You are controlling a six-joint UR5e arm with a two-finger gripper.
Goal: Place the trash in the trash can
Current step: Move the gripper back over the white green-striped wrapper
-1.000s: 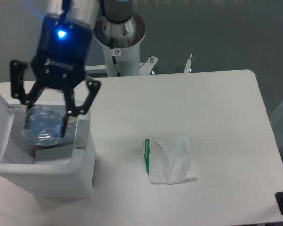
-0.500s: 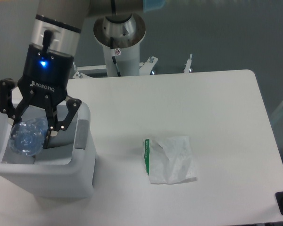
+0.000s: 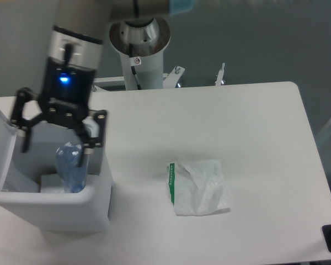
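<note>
Camera view shows the gripper (image 3: 55,144) spread wide above the trash can (image 3: 55,207) at the desk's left edge, holding nothing, with the crushed bottle (image 3: 70,168) standing loose inside the can near its right wall. With the first piece seemingly dropped, the wrapper (image 3: 198,186) lies flat near the desk's middle, well apart from the can. The next move calls for carrying the arm over it and closing the fingers on its crumpled folds.

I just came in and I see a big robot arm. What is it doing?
It is tidying up trash. The gripper hangs over the white trash can with its jaws spread open, and the clear plastic bottle sits inside the can, free of the jaws. A crumpled white wrapper with a green edge lies on the table, waiting its turn.
</note>
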